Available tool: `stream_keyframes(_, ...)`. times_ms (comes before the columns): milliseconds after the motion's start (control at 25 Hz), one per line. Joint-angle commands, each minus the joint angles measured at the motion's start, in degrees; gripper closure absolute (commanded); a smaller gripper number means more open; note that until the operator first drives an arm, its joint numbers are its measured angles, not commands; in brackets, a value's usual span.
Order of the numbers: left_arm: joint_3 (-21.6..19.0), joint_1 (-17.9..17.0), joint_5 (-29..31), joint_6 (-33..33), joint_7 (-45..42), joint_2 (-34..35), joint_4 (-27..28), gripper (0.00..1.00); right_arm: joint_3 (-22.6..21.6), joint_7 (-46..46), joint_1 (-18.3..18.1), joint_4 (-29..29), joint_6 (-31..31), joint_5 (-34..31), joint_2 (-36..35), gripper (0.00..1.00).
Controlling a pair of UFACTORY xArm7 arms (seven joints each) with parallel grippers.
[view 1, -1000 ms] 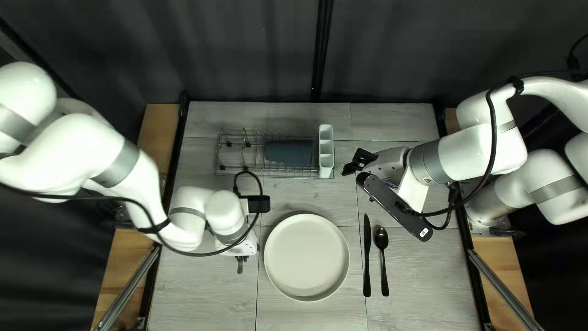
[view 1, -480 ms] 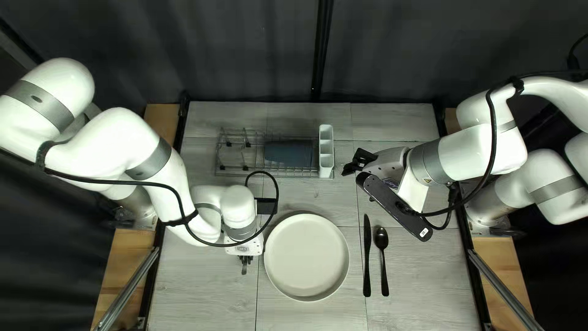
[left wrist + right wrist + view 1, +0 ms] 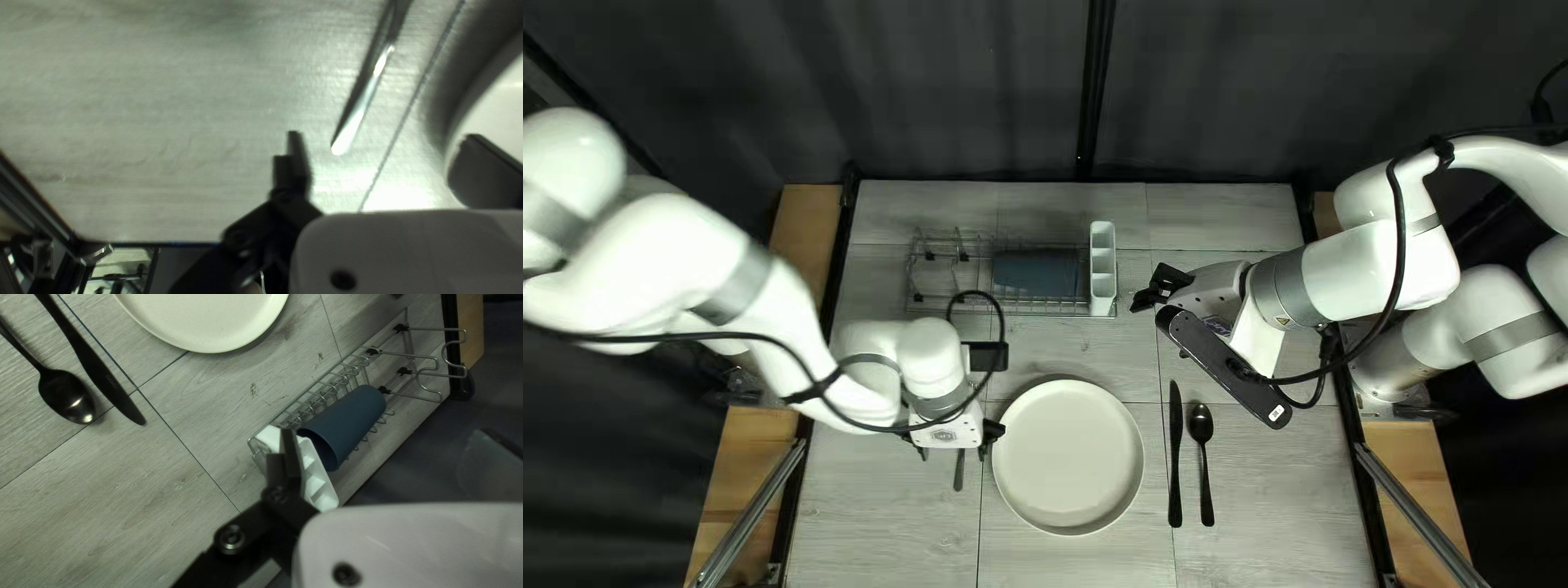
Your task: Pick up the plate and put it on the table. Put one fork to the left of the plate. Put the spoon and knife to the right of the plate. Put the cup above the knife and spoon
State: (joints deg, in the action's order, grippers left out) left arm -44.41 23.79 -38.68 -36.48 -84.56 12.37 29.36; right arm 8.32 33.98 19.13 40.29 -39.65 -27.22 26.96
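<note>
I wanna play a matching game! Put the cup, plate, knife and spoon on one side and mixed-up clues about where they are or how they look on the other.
Things:
1. cup
2. plate
3. knife
4. spoon

Clues:
A. between the plate and the spoon
B. pale and round, flat on the table
C. beside the knife, farther from the plate
D. blue, lying on its side in the wire rack

Right pairs: 1-D, 2-B, 3-A, 4-C
</note>
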Motion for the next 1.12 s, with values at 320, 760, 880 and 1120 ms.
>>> stream_keyframes(320,-0.2,-0.2,-0.1,-1.2,-1.0,1.6,-0.2,0.00,0.0,0.0,0.0,0.0,0.0,0.0,0.0,0.00)
stream_keyframes(760,16.0,-9.9,7.7,-26.3,14.0,35.3,-2.3,0.00,0.0,0.0,0.0,0.0,0.0,0.0,0.0,0.00)
stream_keyframes(880,17.8,-11.4,9.5,-28.2,17.1,38.6,-1.8,0.00,0.0,0.0,0.0,0.0,0.0,0.0,0.0,0.00)
stream_keyframes(1120,17.8,-11.4,9.5,-28.2,17.1,38.6,-1.8,0.00,0.0,0.0,0.0,0.0,0.0,0.0,0.0,0.00)
